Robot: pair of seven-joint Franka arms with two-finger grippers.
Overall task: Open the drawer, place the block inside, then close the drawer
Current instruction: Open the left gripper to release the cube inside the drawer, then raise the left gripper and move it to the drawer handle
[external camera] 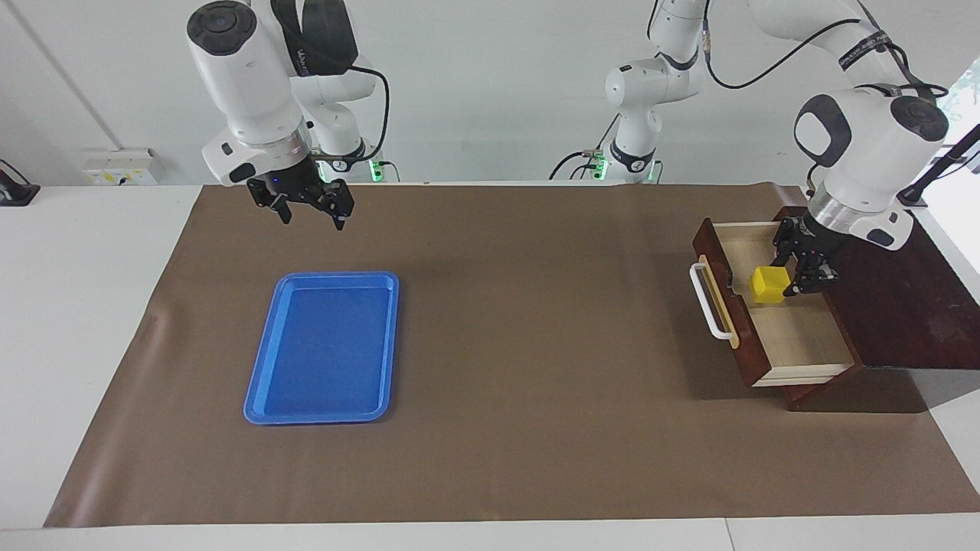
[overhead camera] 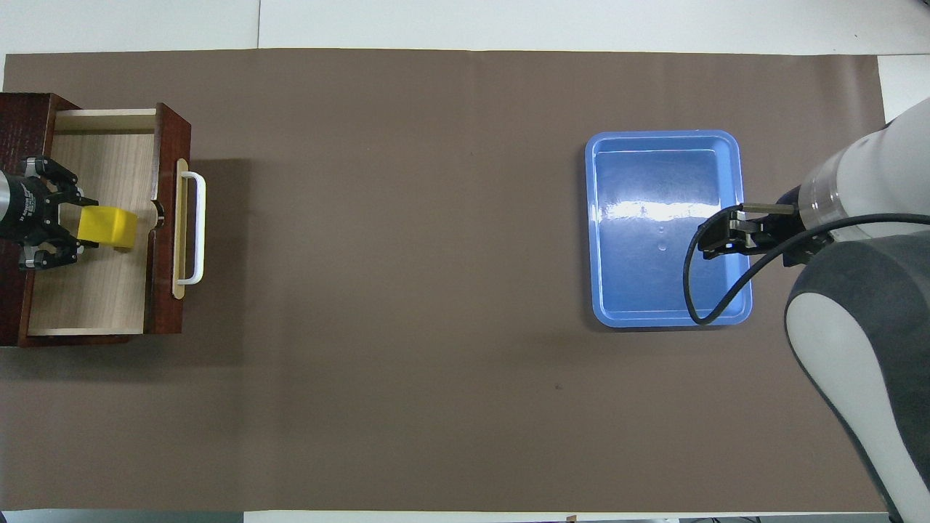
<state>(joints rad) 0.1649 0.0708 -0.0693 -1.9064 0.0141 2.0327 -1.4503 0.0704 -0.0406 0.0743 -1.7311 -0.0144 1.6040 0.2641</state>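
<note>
A: Where is the left arm?

B: It bends down at its own end of the table, wrist angled toward the drawer (external camera: 773,306), which stands pulled out of its dark wood box (external camera: 903,306). The left end effector (external camera: 792,277) sits low inside the pale wood interior.

A: And the block?

B: The block (external camera: 769,285), a small yellow cube, is inside the open drawer, at the end effector's tips. From overhead the dark fingers (overhead camera: 47,174) sit on either side of the cube's (overhead camera: 109,226) nearer end, pinching it. I cannot tell whether the cube rests on the drawer floor or hangs just above it.

A: The drawer's handle?

B: The white bar handle (external camera: 708,302) faces the middle of the table, nothing touching it.

A: What about the right arm?

B: It is moving, raised, wrist pointing down. The right end effector (external camera: 310,210) hangs above the brown mat (external camera: 536,344), its fingers spread and holding nothing. The overhead view shows it over the edge of the blue tray (external camera: 321,348).
</note>
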